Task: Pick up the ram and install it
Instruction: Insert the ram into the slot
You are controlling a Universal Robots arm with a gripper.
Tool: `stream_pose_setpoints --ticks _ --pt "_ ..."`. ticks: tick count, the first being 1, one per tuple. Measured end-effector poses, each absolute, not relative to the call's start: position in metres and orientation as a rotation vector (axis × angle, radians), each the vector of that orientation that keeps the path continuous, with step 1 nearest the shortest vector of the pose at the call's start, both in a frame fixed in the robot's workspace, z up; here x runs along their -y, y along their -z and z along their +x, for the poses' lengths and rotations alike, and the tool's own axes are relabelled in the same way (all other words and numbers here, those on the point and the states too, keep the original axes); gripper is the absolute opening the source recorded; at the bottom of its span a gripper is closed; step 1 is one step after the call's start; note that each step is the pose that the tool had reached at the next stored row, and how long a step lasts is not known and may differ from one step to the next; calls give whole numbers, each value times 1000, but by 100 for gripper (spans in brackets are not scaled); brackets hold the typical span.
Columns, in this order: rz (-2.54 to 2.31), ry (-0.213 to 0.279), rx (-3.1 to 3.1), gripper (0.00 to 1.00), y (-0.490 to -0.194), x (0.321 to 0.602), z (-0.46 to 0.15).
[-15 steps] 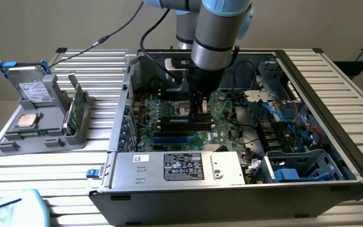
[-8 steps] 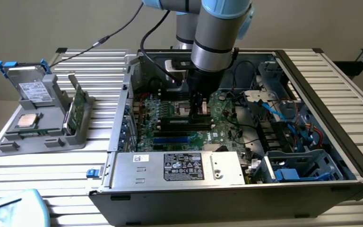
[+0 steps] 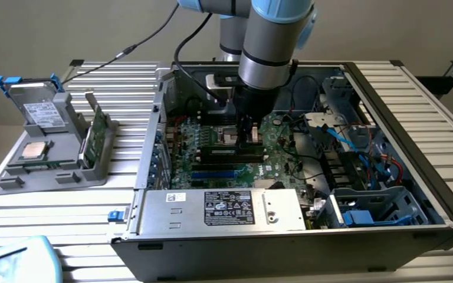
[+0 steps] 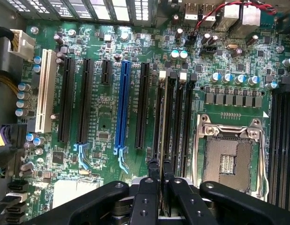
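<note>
Setting: slatted metal tabletop (image 3: 38, 206) carrying an open computer case (image 3: 289, 253) that lies on its side, with the main board (image 3: 282, 147) facing up.
Arm: a grey and blue arm (image 3: 270, 53) reaches straight down into the case, with black cables running along it.
Jaws: the jaws (image 3: 249, 134) are low over the middle of the main board. In the wrist view the two black fingers (image 4: 147, 197) are drawn in to a narrow gap and are clamped on a thin stick.
Ram: the ram (image 4: 162, 117) is held between the jaws. It is seen edge-on as a pale strip running away from them, and it lines up along one of the black memory slots. Whether it is fully seated cannot be told.
Beside the jaws: the open metal-framed processor socket (image 4: 229, 159) is just to one side of the held stick. The long black card slots and one blue slot (image 4: 122, 103) are on the other side, and a white slot (image 4: 45, 91) lies farther out past them.
Near edge of case: a silver power box (image 3: 219, 209) with a black label sits in front of the jaws, toward the camera in the exterior view.
Away from the jaws: a grey rack (image 3: 53, 171) stands well apart, outside the case on the exterior view's left. It holds a hard drive (image 3: 42, 115), a square silver chip (image 3: 33, 150) and a green card (image 3: 94, 138) standing on edge.
</note>
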State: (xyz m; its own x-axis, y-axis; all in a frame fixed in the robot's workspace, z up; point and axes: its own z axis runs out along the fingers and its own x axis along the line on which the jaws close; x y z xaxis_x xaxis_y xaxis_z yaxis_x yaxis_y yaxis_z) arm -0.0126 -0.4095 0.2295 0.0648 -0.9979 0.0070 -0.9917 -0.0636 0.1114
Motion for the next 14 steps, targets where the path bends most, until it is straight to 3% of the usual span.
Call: stream_pose_setpoints --ticks 14 --pt "2221 107 2093 14 -227 410 -13"
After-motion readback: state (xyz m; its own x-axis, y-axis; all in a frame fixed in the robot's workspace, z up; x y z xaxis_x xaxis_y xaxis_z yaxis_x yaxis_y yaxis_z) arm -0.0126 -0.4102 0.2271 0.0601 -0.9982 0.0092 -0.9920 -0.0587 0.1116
